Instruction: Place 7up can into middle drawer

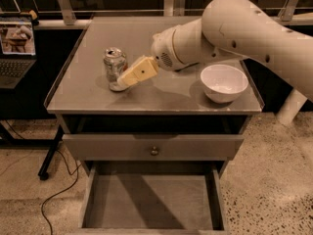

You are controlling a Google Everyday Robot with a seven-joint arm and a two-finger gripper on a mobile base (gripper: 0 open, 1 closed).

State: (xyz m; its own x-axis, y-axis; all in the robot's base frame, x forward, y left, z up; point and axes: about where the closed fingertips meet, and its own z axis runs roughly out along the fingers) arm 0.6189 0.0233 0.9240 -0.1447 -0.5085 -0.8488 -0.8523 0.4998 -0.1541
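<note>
Office or lab space: laptop open at left, loose cable on speckled floor, grey drawer table. Robot pincer low over table's left half.

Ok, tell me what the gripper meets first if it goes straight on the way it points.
The gripper points slightly downward toward the 7up can, its tip at the can's lower side. It would likely meet the can first, though depth is unclear.

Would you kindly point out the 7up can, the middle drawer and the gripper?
7up can [112,65], camera view: its label side.
middle drawer [151,199], camera view: its bare floor.
gripper [126,78], camera view: its tip, beside the can.
</note>
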